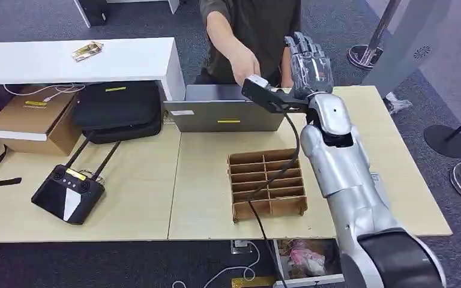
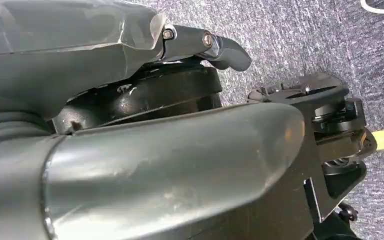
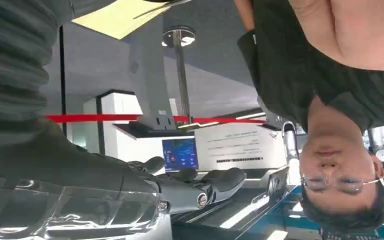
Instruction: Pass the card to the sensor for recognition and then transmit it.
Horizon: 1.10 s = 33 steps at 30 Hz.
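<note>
**Inspector A:** Start with the largest. Table (image 1: pixel 156 180)?

**Inspector B:** Light wood. A person (image 1: pixel 258 24) stands at its far edge, opposite the robot. The right arm (image 1: pixel 348 174) is raised over the table's right half and reaches toward that person.

**A:** Fixtures?

**B:** A grey unit (image 1: pixel 228 114) with a yellow label stands open at the far edge, and I judge it to be the sensor. A cardboard tray (image 1: pixel 267 183) with dividers sits nearer the robot, just beside the arm.

**A:** State of the right hand (image 1: pixel 309 63)?

**B:** It is held upright above the unit's far right corner, fingers straight and a little apart. I see nothing in it in the head view or the right wrist view.

**A:** And the left hand (image 2: pixel 155 150)?

**B:** It hangs low over grey carpet. One finger is bent, but I cannot tell how far the hand is closed.

**A:** Where is the card?

**B:** I cannot make it out. The person's hand (image 1: pixel 244 63) is just to the left of the right hand, at the same height. Whether it holds the card is too small to tell, so I cannot give the card's long axis.

**A:** What does the next move turn on?

**B:** In my judgement, on that gap. The right hand is the nearer one by far. If the card is in the person's hand, it lies to the right hand's left.
</note>
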Each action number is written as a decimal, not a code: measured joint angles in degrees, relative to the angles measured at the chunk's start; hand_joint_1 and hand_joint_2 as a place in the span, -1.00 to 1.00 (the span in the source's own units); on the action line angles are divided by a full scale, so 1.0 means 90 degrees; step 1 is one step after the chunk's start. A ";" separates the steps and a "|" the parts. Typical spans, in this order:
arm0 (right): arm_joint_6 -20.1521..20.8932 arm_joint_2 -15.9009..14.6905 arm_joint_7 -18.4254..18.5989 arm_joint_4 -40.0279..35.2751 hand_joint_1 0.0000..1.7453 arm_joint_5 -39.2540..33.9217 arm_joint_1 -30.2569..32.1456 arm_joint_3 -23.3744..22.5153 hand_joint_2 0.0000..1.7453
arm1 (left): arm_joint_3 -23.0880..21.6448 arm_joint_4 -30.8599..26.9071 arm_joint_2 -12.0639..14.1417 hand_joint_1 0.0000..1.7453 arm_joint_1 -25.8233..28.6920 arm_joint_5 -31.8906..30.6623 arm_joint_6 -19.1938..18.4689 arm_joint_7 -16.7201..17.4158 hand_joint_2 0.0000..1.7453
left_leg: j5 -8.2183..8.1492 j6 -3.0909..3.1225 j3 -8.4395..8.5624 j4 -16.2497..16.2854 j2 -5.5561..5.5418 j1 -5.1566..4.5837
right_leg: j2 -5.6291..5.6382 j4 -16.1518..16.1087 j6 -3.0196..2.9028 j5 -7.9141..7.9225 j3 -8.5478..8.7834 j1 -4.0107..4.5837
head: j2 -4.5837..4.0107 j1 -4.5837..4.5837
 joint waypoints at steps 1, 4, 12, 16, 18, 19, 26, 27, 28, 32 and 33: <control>0.0000 0.0000 0.0000 0.0002 -1.00 0.0000 -0.0002 0.0000 1.00 | 0.0000 0.0000 0.0000 -1.00 0.0000 0.0000 0.0000 0.0000 -1.00 | 0.0000 0.0000 0.0000 0.0000 0.0000 0.0000 | 0.0000 0.0000 0.0000 0.0000 0.0000 0.0000 | 0.0000 0.0000; 0.0000 0.0000 0.0000 0.0002 1.00 0.0000 -0.0002 0.0000 1.00 | 0.0000 0.0000 -0.0002 -1.00 0.0000 0.0000 0.0000 0.0000 -1.00 | 0.0000 0.0000 0.0000 0.0000 0.0000 0.0000 | 0.0000 0.0000 0.0000 0.0000 0.0000 0.0000 | 0.0000 0.0000; -0.0019 -0.0002 -0.0022 0.0000 1.00 -0.0136 -0.0005 0.0002 1.00 | 0.0000 0.0000 -0.0005 -1.00 0.0018 0.0049 0.0002 -0.0039 -1.00 | 0.0000 0.0000 0.0000 0.0000 0.0000 0.0000 | 0.0000 0.0000 0.0000 0.0000 0.0000 0.0000 | 0.0000 0.0000; -0.0039 -0.0002 -0.0046 0.0002 1.00 -0.0180 -0.0034 0.0012 1.00 | 0.0000 0.0000 -0.0005 -1.00 0.0033 0.0075 0.0005 -0.0100 -1.00 | 0.0000 0.0000 0.0000 0.0000 0.0000 0.0000 | 0.0000 0.0000 0.0000 0.0000 0.0000 0.0000 | 0.0000 0.0000; -0.0046 -0.0005 -0.0044 0.0002 1.00 -0.0202 -0.0048 0.0019 1.00 | 0.0000 0.0002 -0.0005 -1.00 0.0036 0.0090 0.0002 -0.0114 -1.00 | 0.0000 0.0000 0.0000 0.0000 0.0000 0.0000 | 0.0000 0.0000 0.0000 0.0000 0.0000 0.0000 | 0.0000 0.0000; -0.0051 -0.0005 -0.0044 0.0002 1.00 -0.0204 -0.0052 0.0022 1.00 | 0.0000 0.0002 -0.0005 -1.00 0.0038 0.0090 0.0000 -0.0121 -1.00 | 0.0000 0.0000 0.0000 0.0000 0.0000 0.0000 | 0.0000 0.0000 0.0000 0.0000 0.0000 0.0000 | 0.0000 0.0000; -0.0104 -0.0015 -0.0044 0.0002 1.00 -0.0214 -0.0069 0.0027 1.00 | 0.0000 0.0002 -0.0005 -1.00 0.0042 0.0090 -0.0005 -0.0134 -1.00 | 0.0000 0.0000 0.0000 0.0000 0.0000 0.0000 | 0.0000 0.0000 0.0000 0.0000 0.0000 0.0000 | 0.0000 0.0000; -0.0104 -0.0022 -0.0044 0.0000 1.00 -0.0223 -0.0069 0.0027 1.00 | 0.0000 0.0002 -0.0005 -1.00 0.0042 0.0090 -0.0012 -0.0134 -1.00 | 0.0000 0.0000 0.0000 0.0000 0.0000 0.0000 | 0.0000 0.0000 0.0000 0.0000 0.0000 0.0000 | 0.0000 0.0000; -0.0102 -0.0029 -0.0044 0.0002 1.00 -0.0233 -0.0068 0.0027 1.00 | 0.0000 0.0002 -0.0005 -1.00 0.0042 0.0087 -0.0015 -0.0131 -1.00 | 0.0000 0.0000 0.0000 0.0000 0.0000 0.0000 | 0.0000 0.0000 0.0000 0.0000 0.0000 0.0000 | 0.0000 0.0000; -0.0112 -0.0066 -0.0041 0.0000 1.00 -0.0260 -0.0068 0.0027 1.00 | -0.0002 0.0002 -0.0005 -1.00 0.0041 0.0070 -0.0022 -0.0102 -1.00 | 0.0000 0.0000 0.0000 0.0000 0.0000 0.0000 | 0.0000 0.0000 0.0000 0.0000 0.0000 0.0000 | 0.0000 0.0000; -0.0112 -0.0075 -0.0031 -0.0002 1.00 -0.0257 -0.0068 0.0027 1.00 | -0.0002 0.0002 -0.0005 -1.00 0.0041 0.0070 -0.0022 -0.0102 -1.00 | 0.0000 0.0000 0.0000 0.0000 0.0000 0.0000 | 0.0000 0.0000 0.0000 0.0000 0.0000 0.0000 | 0.0000 0.0000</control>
